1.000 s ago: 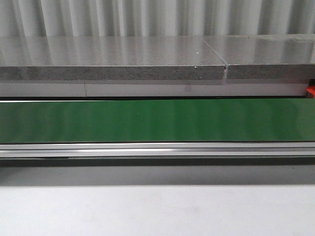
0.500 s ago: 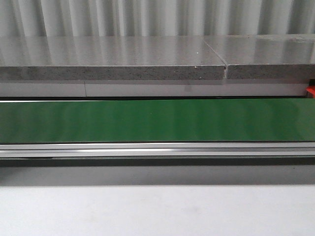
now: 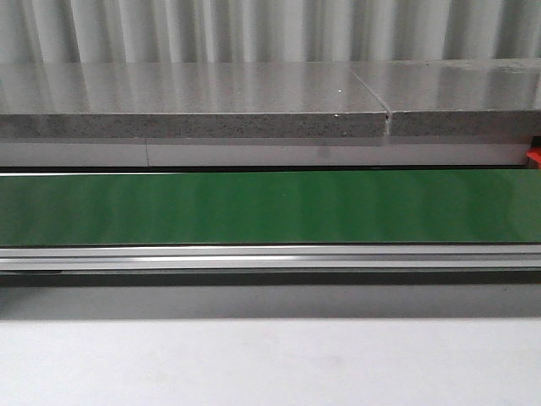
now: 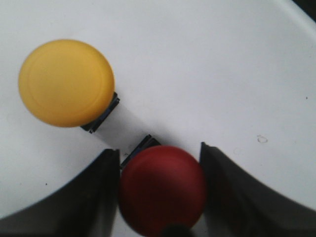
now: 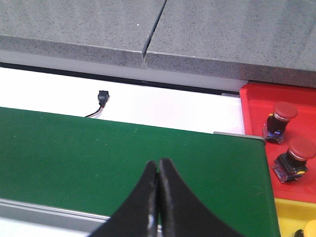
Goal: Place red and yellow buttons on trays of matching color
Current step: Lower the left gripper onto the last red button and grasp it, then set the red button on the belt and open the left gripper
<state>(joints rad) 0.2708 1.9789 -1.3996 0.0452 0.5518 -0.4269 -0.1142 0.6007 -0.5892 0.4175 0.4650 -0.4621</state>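
In the left wrist view a red button (image 4: 163, 190) sits between the fingers of my left gripper (image 4: 158, 150), which touch its cap on both sides over the white table. A yellow button (image 4: 66, 83) lies on the table just beyond it, apart from the fingers. My right gripper (image 5: 158, 165) is shut and empty, hovering over the green belt (image 5: 98, 158). The red tray (image 5: 256, 98) holds two red buttons (image 5: 280, 118). A corner of the yellow tray (image 5: 286, 217) shows below it, with a bit of a yellow button (image 5: 310, 228). Neither arm shows in the front view.
The green conveyor belt (image 3: 270, 207) runs across the front view with an aluminium rail (image 3: 270, 258) along its near side. A grey stone shelf (image 3: 194, 101) stands behind it. A small black connector with wires (image 5: 101, 98) lies on the white strip past the belt.
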